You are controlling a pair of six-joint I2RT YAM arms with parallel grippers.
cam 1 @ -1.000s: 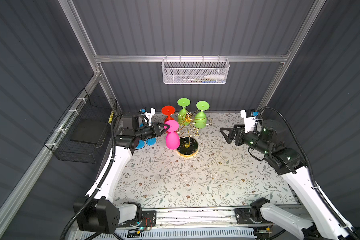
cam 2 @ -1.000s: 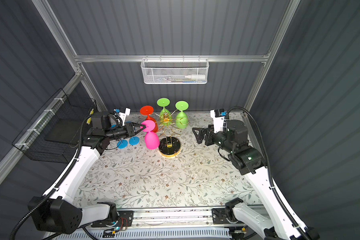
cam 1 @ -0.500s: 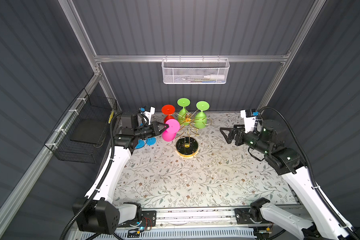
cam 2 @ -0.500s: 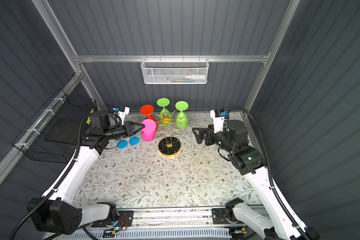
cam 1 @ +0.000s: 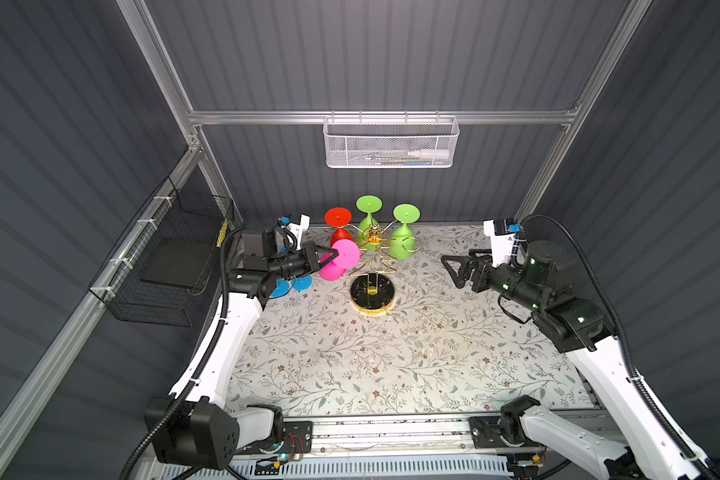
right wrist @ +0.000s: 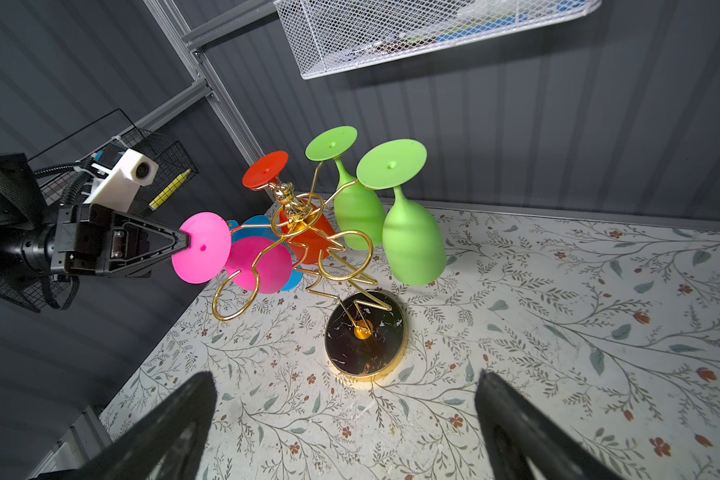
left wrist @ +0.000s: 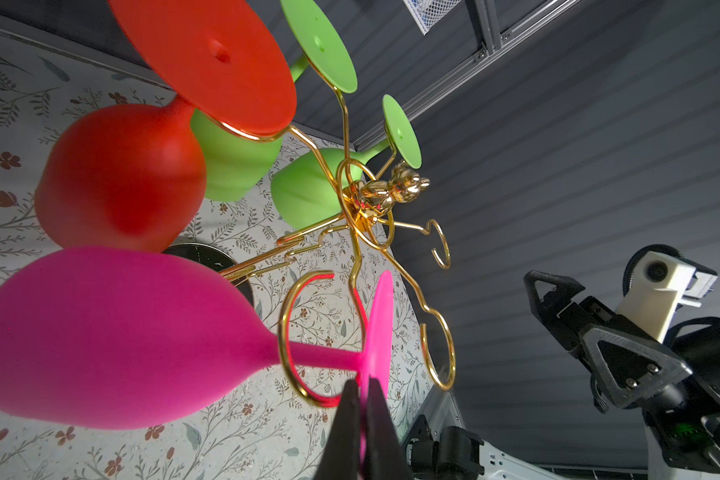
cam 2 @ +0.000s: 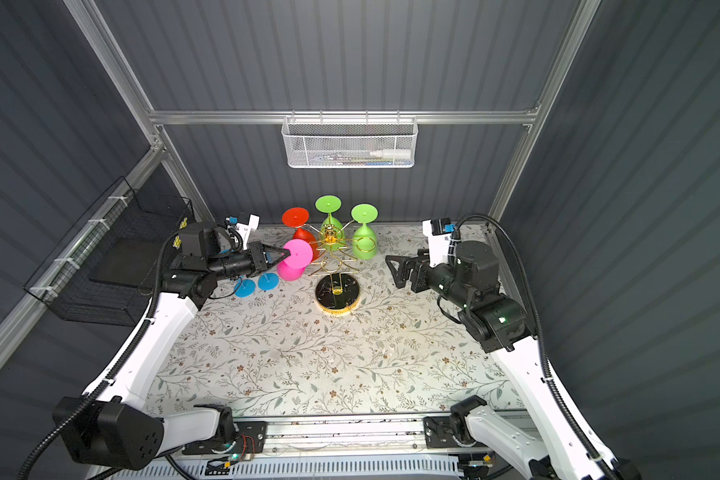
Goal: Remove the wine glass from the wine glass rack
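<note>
**Pink glass pinched by its foot**

We see the left jaws clamped on the foot of the pink wine glass (cam 1: pixel 350 251), left of centre. Its stem sits inside a ring of the wine glass rack (cam 1: pixel 372 291). The right jaws gape empty, partly cut off at the frame's bottom.

**Left jaws closed on glass foot**

The left gripper (cam 1: pixel 332 254) stood open about the pink wine glass (cam 1: pixel 347 253) a second ago and is now clamped on its foot rim. The glass has tipped off vertical, its bowl swung toward the left arm.

Left fingers (cam 1: pixel 314 254) grip the pink wine glass (cam 1: pixel 332 272).
</note>
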